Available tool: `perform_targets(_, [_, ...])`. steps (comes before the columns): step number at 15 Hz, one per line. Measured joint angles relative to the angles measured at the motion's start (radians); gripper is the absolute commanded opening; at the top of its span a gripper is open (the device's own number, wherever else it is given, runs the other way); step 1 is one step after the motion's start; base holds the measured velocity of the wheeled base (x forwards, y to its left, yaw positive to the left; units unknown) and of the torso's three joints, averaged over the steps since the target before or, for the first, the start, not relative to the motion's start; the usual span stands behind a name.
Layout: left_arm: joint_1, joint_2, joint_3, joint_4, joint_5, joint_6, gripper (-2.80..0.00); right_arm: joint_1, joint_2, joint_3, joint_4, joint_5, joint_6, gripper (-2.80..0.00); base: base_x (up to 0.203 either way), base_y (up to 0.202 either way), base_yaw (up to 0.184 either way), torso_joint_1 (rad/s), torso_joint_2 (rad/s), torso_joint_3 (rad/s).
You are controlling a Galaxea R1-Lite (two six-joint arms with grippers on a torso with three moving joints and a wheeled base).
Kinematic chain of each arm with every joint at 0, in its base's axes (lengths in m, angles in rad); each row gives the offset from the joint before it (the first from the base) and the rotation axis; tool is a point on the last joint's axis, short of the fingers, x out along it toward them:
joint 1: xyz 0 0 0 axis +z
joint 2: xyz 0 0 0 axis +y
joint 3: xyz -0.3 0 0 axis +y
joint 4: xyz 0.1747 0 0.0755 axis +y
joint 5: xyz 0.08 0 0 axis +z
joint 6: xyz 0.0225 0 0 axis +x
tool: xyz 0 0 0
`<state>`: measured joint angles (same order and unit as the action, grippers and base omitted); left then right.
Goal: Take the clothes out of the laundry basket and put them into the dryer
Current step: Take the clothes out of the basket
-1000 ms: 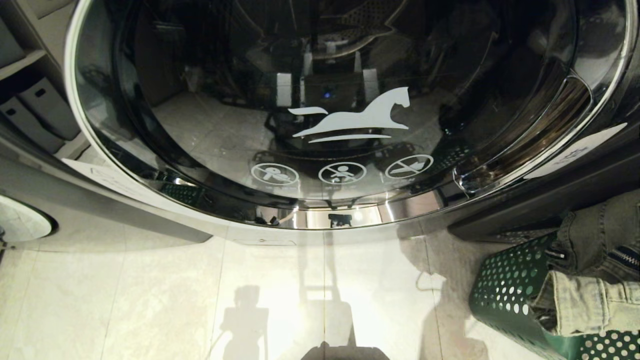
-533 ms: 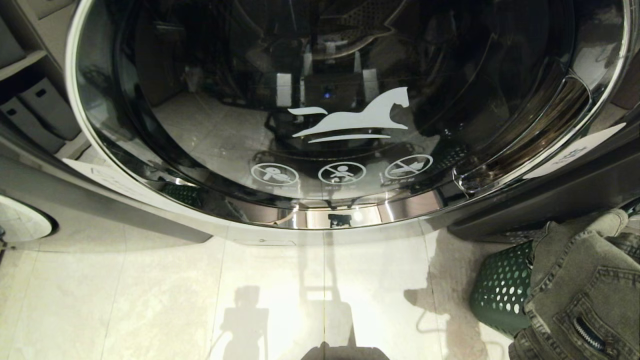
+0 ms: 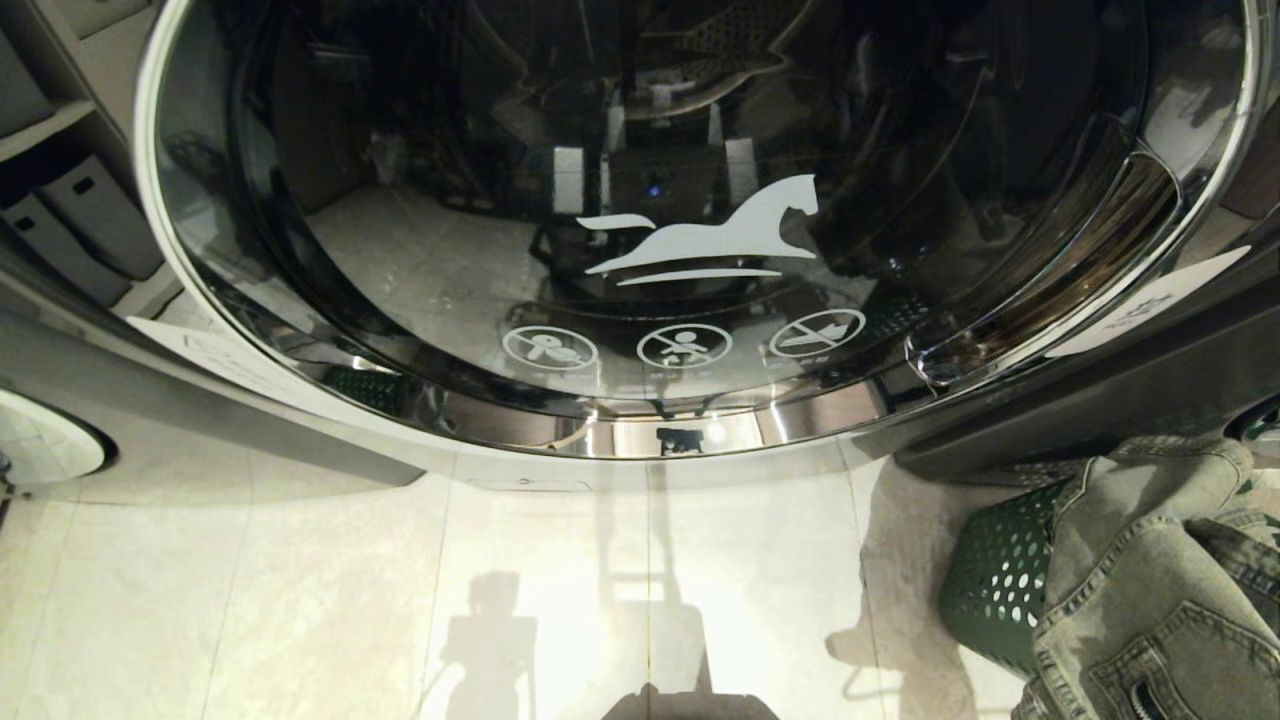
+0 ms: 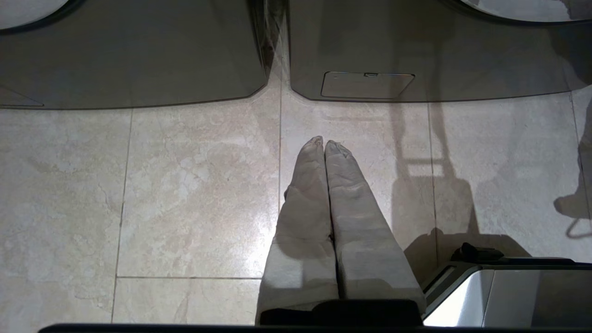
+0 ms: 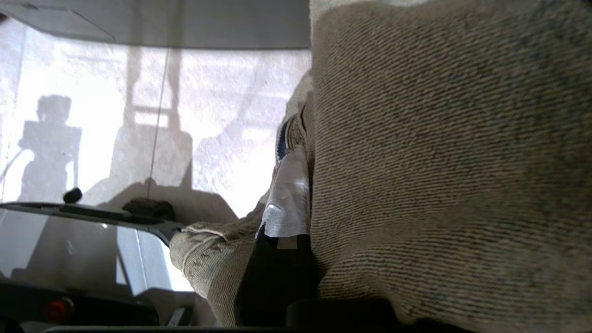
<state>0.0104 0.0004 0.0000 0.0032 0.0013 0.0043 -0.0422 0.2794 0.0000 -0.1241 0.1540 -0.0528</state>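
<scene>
1. The right gripper [image 5: 296, 194] is clamped on the denim [image 5: 439, 162] (one taped finger [image 5: 287, 194] shows against the cloth).
2. The left gripper [image 4: 325, 144] hangs over the floor [image 4: 185, 185], fingers pressed together, holding nothing.
3. The denim [image 3: 1150, 590] hangs over the green basket [image 3: 1000, 580] at the lower right.
4. Beyond stands the dryer; its glass door [image 3: 690, 230] is closed.

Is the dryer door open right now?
No, the round glass door sits shut against the dryer front, its horse logo and warning icons facing the head camera.
</scene>
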Motion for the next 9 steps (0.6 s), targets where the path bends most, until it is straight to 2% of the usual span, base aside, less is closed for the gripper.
perform_targets(2, [0.000, 0.000, 0.000, 0.000, 0.000, 0.000, -2.80, 0.048, -0.012, -0.007, 0.087, -0.074, 0.003, -2.80, 0.000, 0.000, 0.000, 0.000, 0.00, 0.000])
perform_targets(7, [0.000, 0.000, 0.000, 0.000, 0.000, 0.000, -2.80, 0.053, -0.109, -0.012, 0.089, -0.073, -0.018, -2.80, 0.000, 0.000, 0.000, 0.000, 0.00, 0.000])
perform_targets(9, [0.000, 0.000, 0.000, 0.000, 0.000, 0.000, -2.80, 0.045, -0.184, -0.039, 0.164, -0.063, -0.026, -2.80, 0.000, 0.000, 0.000, 0.000, 0.00, 0.000])
